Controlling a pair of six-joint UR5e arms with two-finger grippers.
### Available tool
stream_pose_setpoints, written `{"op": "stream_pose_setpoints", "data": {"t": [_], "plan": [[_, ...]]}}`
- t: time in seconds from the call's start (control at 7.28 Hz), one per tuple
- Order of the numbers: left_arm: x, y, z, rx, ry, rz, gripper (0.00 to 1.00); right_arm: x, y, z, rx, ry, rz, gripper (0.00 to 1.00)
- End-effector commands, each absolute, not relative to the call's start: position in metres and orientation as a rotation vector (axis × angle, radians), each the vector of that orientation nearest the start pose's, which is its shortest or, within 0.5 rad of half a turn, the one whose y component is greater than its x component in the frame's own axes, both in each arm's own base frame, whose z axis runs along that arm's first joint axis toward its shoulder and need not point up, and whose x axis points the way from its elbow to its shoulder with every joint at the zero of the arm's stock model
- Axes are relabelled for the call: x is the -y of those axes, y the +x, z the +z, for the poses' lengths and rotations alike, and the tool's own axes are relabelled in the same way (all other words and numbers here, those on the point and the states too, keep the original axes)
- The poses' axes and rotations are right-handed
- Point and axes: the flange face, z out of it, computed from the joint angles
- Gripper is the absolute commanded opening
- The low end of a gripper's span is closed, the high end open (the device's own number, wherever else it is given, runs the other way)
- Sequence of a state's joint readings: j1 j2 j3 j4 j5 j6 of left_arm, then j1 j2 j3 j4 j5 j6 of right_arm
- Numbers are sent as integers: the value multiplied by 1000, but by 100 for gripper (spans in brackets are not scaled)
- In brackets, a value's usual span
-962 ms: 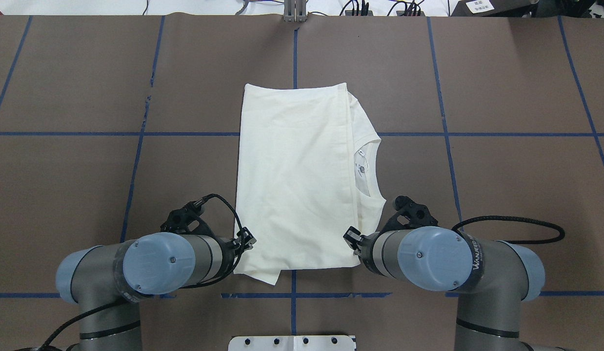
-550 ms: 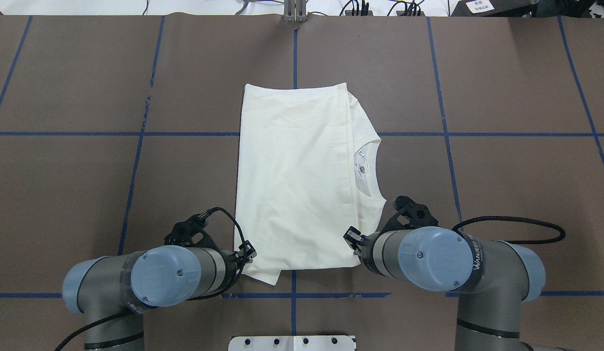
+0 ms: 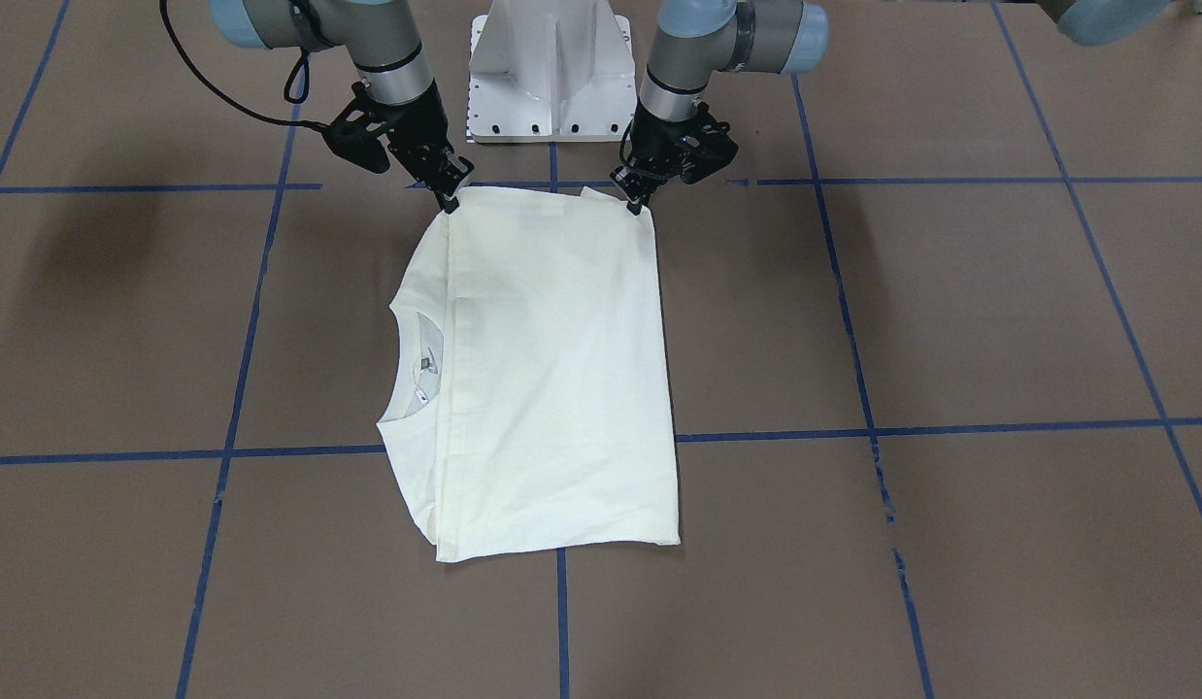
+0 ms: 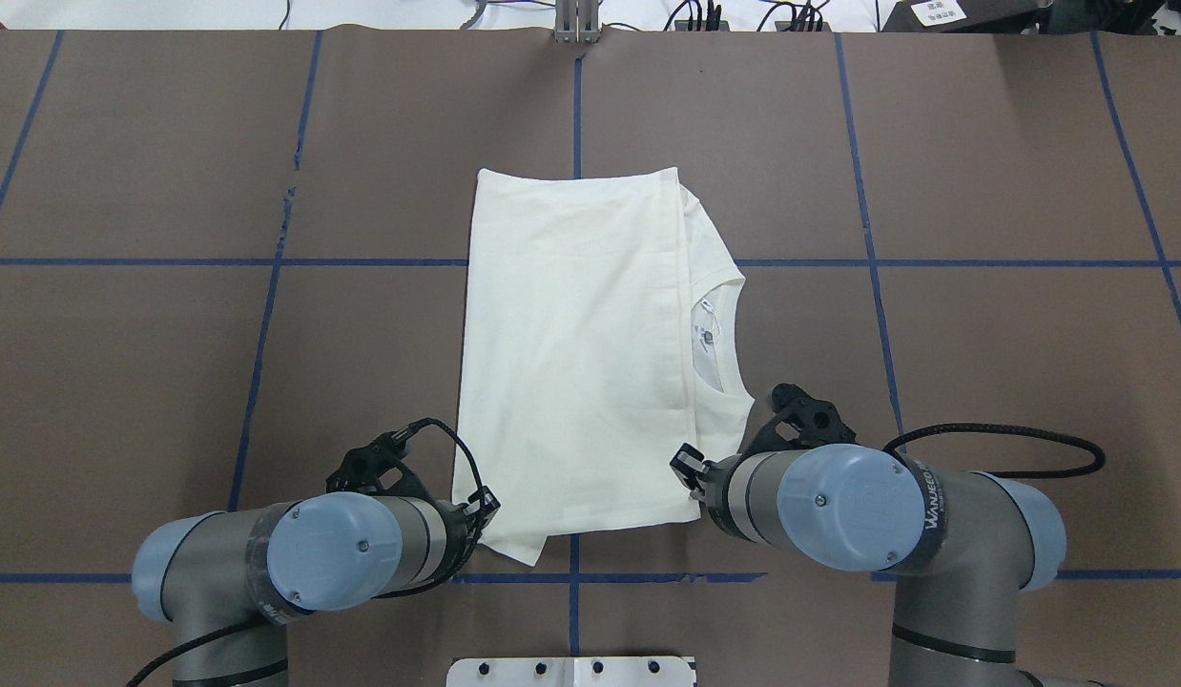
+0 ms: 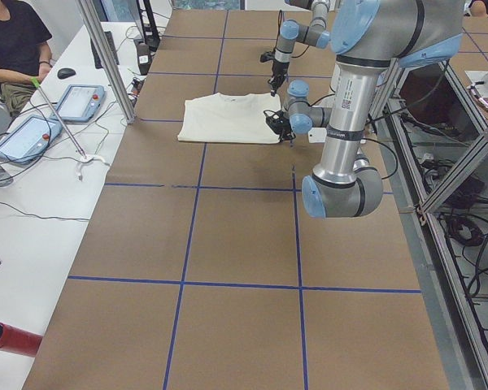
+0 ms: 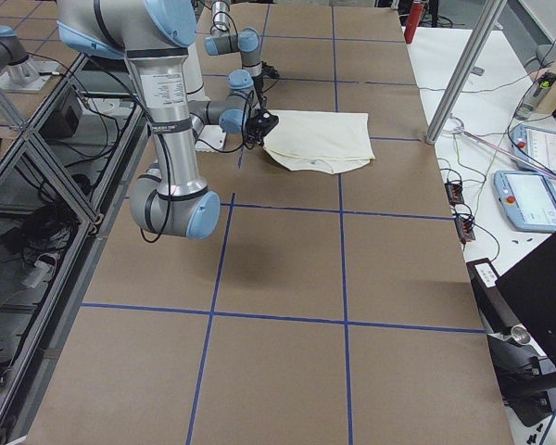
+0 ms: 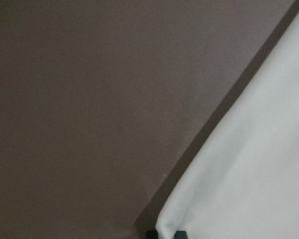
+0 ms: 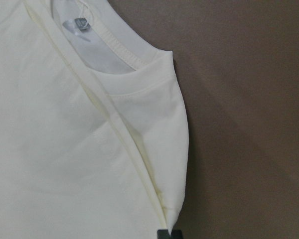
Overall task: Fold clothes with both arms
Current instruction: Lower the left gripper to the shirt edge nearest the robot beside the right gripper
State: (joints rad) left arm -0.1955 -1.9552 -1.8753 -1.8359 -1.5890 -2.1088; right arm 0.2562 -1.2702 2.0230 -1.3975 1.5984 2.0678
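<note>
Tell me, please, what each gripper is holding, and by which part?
Both appear to pinch the folded T-shirt at its robot-side edge: the left gripper at one corner, the right gripper at the other.

Left gripper and right gripper — both angled low — pinch T-shirt corners.

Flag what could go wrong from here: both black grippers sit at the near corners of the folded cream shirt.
1. The right gripper seems to pinch only the very corner tip of the cream-white folded shirt; it may slip out on lifting.
2. By the left gripper a loose flap pokes past the near edge, so some layers may be missed and the fold could skew.
</note>
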Motion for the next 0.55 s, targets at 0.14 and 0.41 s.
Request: {"op": "stream_pose_setpoints", "data": {"t": [0.14,0.41], "plan": [[244,531,249,-1027,-189,-667,0,264,-494,271,960,-143,683,0],[234,497,211,-1099,-209,-652,0,240,-498,261,976,-204,714,0]]}}
